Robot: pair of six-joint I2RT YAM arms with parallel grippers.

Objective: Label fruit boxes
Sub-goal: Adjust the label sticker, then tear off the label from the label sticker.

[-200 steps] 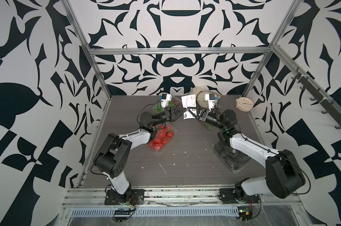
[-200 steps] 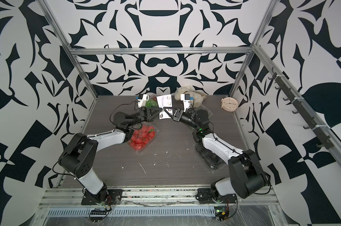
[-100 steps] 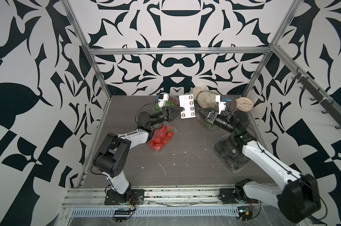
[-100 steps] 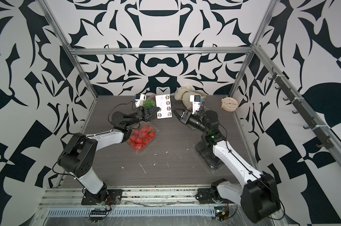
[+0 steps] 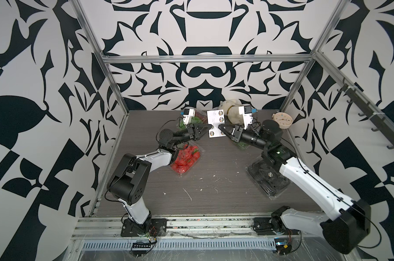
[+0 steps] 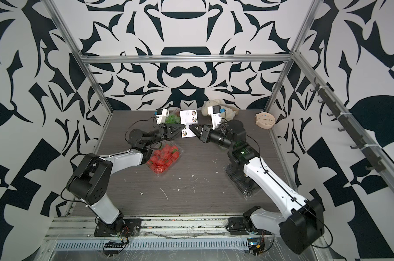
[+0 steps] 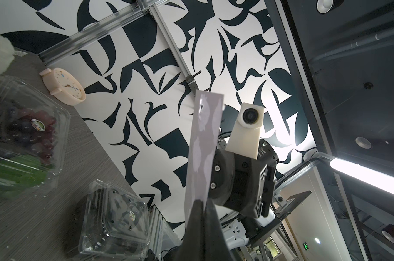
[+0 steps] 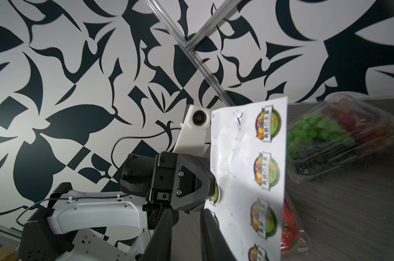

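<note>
In a top view the second grape box (image 5: 240,145) lies just behind and below the right claw (image 5: 221,129), mostly hidden by the arm; only a green corner shows. The same arm crosses the avocado box (image 5: 267,180), further back toward its base, where the dark fruit is hard to make out through the plastic. In the left wrist view the sheet (image 7: 202,149) shows almost edge-on, its print turned away. The right claw stands spread, one finger overlapping the sheet's near edge; whether it touches I cannot tell. The left claw (image 5: 205,131) is pressed together, pinching the sheet's opposite edge and holding it upright between the two claws, above the table (image 5: 214,185).

The strawberry box (image 5: 187,159) lies below and behind the left claw, beside its forearm, packed with red berries. The grape box (image 6: 172,118) sits just beyond that claw — green grapes at one end, red-purple at the other. The second grape box and the avocado box each bear a round label (image 7: 38,124) on the lid.

All four boxes are clear, ribbed plastic clamshells, rectangular with rounded corners. The sheet is white paper with a column of round stickers (image 8: 267,167). The table is dark wood-grain, flecked with white scraps.
</note>
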